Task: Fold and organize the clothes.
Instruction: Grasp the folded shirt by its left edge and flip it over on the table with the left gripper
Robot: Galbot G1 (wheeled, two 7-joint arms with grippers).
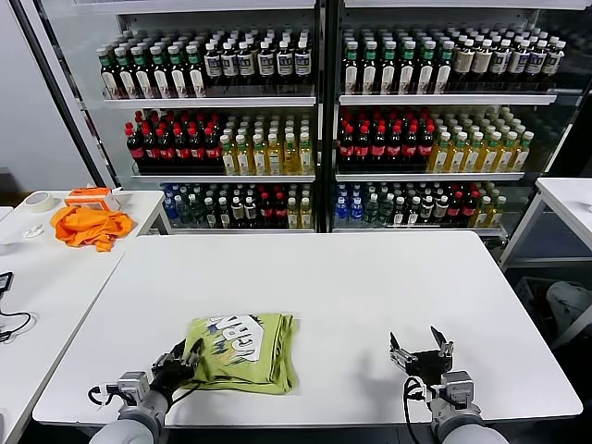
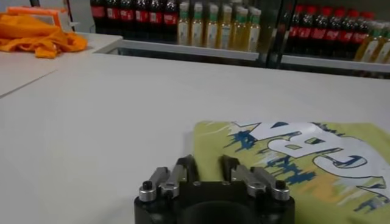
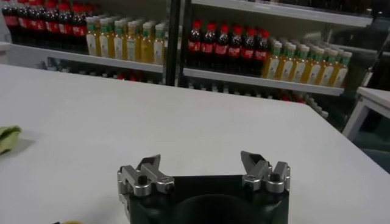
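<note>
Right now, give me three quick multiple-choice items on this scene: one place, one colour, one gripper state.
1. Where does the green T-shirt lie?
A. on the near edge of the white table, front left
B. on the side table
C. on a shelf

2. What colour is the cloth on the side table?
A. blue
B. orange
C. white

3. How is the right gripper?
A. shut on the shirt
B. open, holding nothing
C. out of view

Answers: 1 A, it lies folded beside the left gripper. 2 B, bright orange heap. 3 B, fingers spread over bare table.

Lime-green T-shirt (image 1: 242, 351) with white lettering edged in blue (yellow flecks too); bright orange cloth (image 1: 90, 226); plain white table (image 1: 351, 287); black grippers with silver finger linkages.
</note>
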